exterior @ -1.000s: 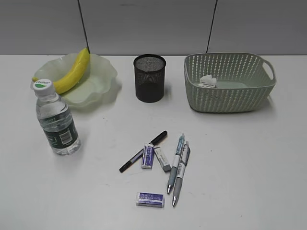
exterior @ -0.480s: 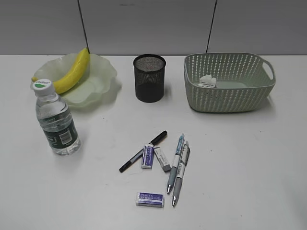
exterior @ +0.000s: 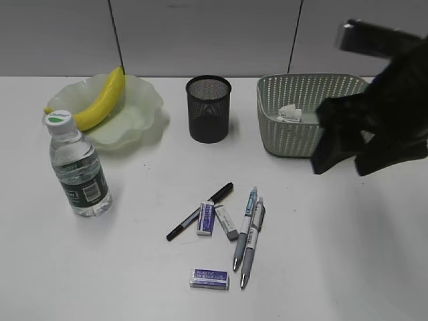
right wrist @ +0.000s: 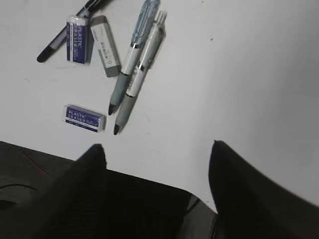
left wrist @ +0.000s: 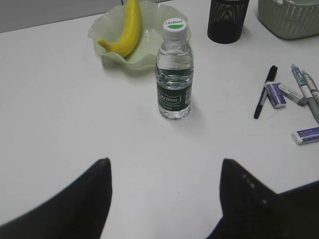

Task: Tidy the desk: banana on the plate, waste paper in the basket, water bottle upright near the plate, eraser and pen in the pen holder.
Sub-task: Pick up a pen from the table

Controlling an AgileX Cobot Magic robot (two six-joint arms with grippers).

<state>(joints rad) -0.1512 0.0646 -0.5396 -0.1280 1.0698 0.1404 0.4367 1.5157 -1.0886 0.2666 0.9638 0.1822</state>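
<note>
The banana (exterior: 100,100) lies in the plate (exterior: 144,117). In front of it the water bottle (exterior: 79,170) stands upright. The waste paper (exterior: 289,112) sits in the basket (exterior: 301,140), right of the pen holder (exterior: 208,108). On the desk (exterior: 348,267) lie a black pen (exterior: 200,211), two grey pens (exterior: 245,231) and three erasers (exterior: 206,218) (exterior: 227,222) (exterior: 209,278). My right gripper (exterior: 348,164) hangs open and empty before the basket, right of the pens (right wrist: 132,55). My left gripper (left wrist: 164,164) stands open over bare desk, short of the bottle (left wrist: 174,74).
A grey wall closes off the back of the desk. In the right wrist view the near desk edge runs just under my open fingers (right wrist: 94,159), with a dark drop below it.
My right arm has come into the exterior view from the right and now hangs in front of the basket. Nothing on the desk has moved.
</note>
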